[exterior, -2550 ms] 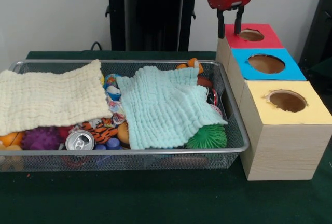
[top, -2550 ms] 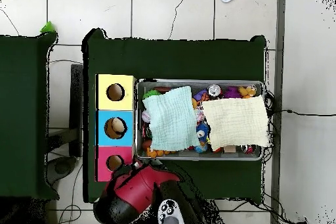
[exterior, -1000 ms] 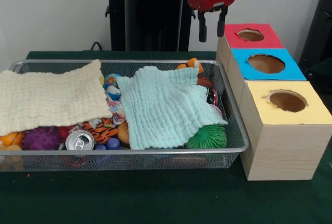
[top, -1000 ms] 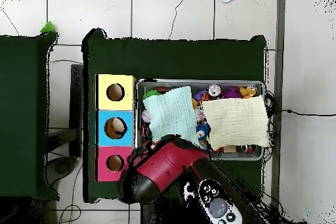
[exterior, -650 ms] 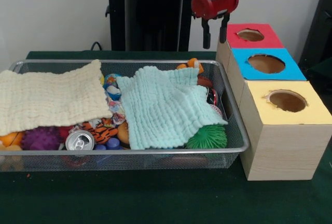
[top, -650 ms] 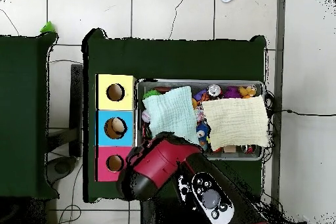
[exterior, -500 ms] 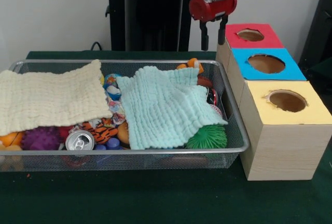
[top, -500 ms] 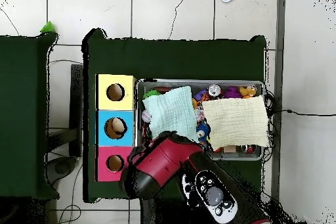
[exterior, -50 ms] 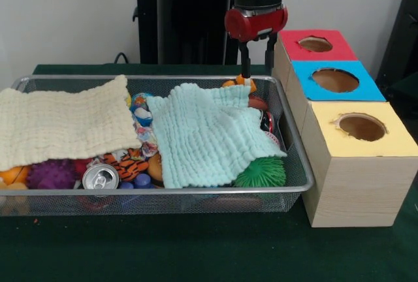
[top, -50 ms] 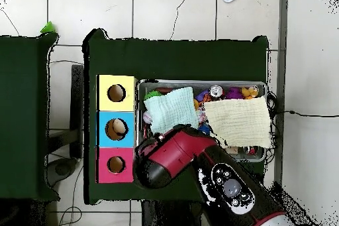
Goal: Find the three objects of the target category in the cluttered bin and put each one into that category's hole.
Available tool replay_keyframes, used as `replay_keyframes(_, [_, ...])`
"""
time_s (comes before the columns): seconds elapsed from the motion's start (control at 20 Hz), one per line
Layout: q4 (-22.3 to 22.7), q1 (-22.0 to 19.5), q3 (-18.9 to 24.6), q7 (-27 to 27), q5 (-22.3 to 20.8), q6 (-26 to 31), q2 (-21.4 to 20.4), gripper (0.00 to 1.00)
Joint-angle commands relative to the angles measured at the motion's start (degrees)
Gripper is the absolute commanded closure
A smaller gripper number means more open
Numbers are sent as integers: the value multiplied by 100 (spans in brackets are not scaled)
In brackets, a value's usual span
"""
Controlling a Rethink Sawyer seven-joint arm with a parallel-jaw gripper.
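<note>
Progress: something pale lies in the blue box's hole (top, -50 ms: 116, 128); the red (top, -50 ms: 116, 164) and yellow (top, -50 ms: 116, 93) holes look empty. The bin (exterior, -50 ms: 295, 164) remains cluttered beneath two cloths, target objects unidentified. The tool (exterior, -50 ms: 256, 71) hangs released and empty over the bin's far right corner, one finger beside an orange toy (exterior, -50 ms: 243, 80).

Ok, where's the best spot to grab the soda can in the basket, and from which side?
The soda can stands upright, only its top showing among toys. Probably come straight down and pinch across the rim, since its sides are hemmed in.
</note>
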Motion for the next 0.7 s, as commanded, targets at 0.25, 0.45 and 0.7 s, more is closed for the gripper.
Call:
replay_keyframes(0.25, [-746, -225, 189, -1668, -631, 514, 334, 0])
replay_keyframes(0.45, [-816, -284, 202, -1761, -707, 514, 414, 0])
replay_keyframes(0.7, [-961, -246, 114, -1696, -1034, 390, 569, 0])
